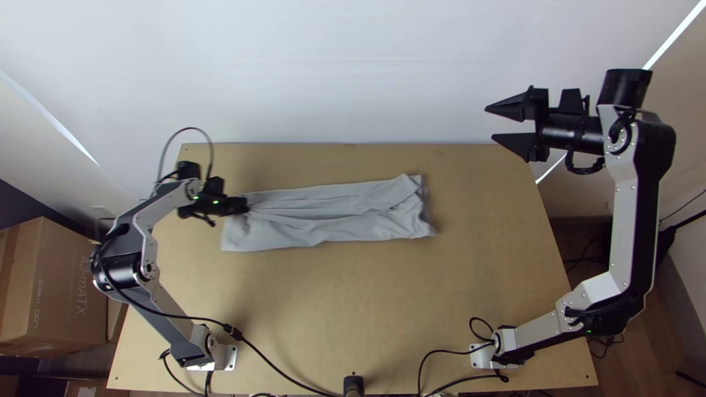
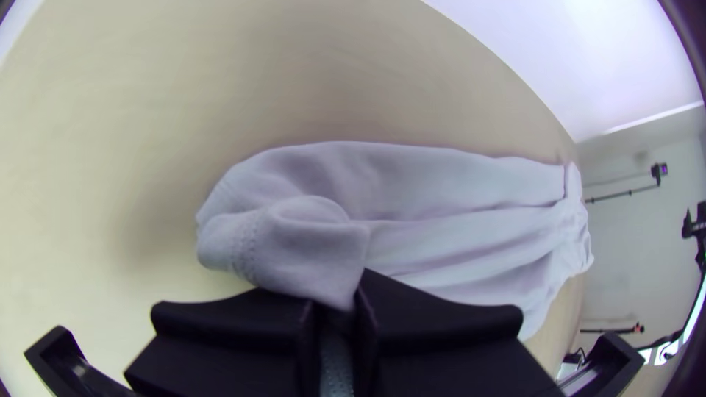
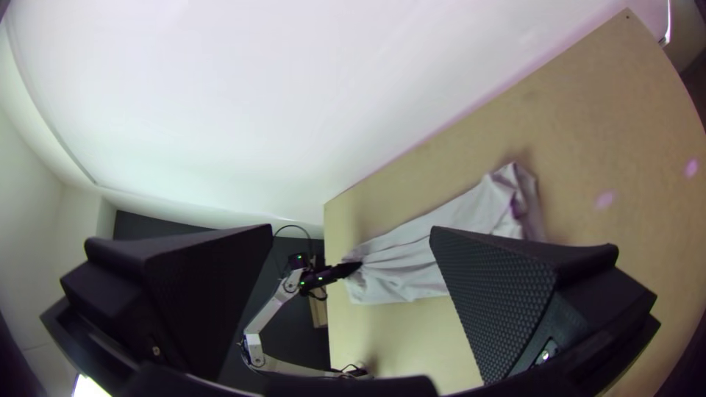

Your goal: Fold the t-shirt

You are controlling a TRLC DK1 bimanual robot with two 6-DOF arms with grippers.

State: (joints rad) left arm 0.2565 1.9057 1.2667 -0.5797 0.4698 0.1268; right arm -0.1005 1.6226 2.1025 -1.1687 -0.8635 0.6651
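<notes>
T-shirt (image 1: 331,226) on worktop (image 1: 353,294), far half, mostly L of ctr; L end effector (image 1: 245,205) at its L end; R end effector (image 1: 490,123) nr far-R corner.

Cardboard boxes (image 1: 55,294) stand beside the wooden table (image 1: 338,309), a white wall (image 1: 346,66) behind.

Light wooden counter (image 1: 338,309) here, and a pale grey t-shirt (image 1: 331,215) lies across it in a long, creased strip, black cables (image 1: 443,351) looping by the near edge.
</notes>
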